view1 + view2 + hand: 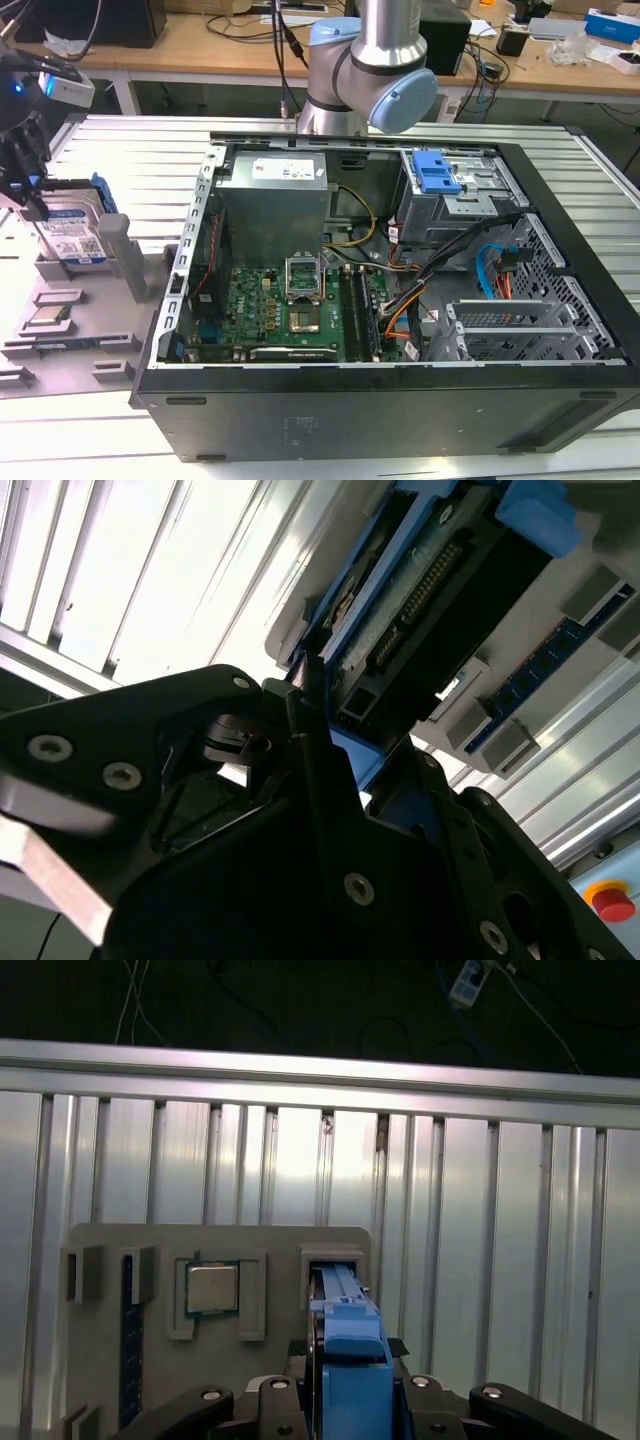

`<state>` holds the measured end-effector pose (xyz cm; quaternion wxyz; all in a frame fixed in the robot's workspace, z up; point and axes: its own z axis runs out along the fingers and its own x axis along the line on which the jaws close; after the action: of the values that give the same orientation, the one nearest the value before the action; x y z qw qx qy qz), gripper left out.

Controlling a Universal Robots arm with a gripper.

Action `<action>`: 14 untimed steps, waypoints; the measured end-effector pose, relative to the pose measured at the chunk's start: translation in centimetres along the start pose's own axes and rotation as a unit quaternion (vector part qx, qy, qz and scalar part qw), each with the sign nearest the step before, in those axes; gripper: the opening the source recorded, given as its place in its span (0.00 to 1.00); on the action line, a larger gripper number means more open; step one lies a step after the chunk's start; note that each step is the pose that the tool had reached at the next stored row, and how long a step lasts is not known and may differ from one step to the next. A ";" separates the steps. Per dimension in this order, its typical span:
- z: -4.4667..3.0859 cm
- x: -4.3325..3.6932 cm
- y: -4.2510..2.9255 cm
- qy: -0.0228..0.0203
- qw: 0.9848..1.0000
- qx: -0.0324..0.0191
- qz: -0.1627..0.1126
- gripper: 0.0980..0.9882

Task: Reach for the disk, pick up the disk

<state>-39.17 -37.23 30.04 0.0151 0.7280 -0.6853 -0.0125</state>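
The disk (70, 228) stands on its end in a slot of the grey tray (75, 340), at the tray's edge that is farthest from the exterior camera. Its long axis is upright. In the second wrist view its connector end (415, 595) and green board point up toward the wrist. Its white-and-blue label (78, 246) faces the exterior camera. One blue rail (345, 1350) runs up its narrow side from the slot.

The gripper (28, 195) is at the upper part of the disk, on the side turned away from the computer case (400, 405). It already clamps the disk.

On the case side of the disk, a grey post (117, 250) of the tray stands just beside the rail, so the room there is narrow. The case wall is near behind this post. Nearer to the exterior camera, a square chip (48, 318) lies flat in its own pocket of the tray, apart from the disk.

Beyond the tray's far edge, the ribbed metal table (130, 150) lies bare. The arm's base (360, 70) is well apart from the tray, on the far side of the case.
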 end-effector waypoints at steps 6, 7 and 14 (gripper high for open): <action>-0.98 -0.04 0.03 0.000 1.000 0.000 0.000 0.30; -1.15 -0.05 0.03 0.000 1.000 0.000 0.000 0.30; -2.97 -0.17 0.07 0.000 1.000 0.000 0.000 0.30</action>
<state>-39.14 -37.05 33.01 0.0151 0.7280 -0.6853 -0.0125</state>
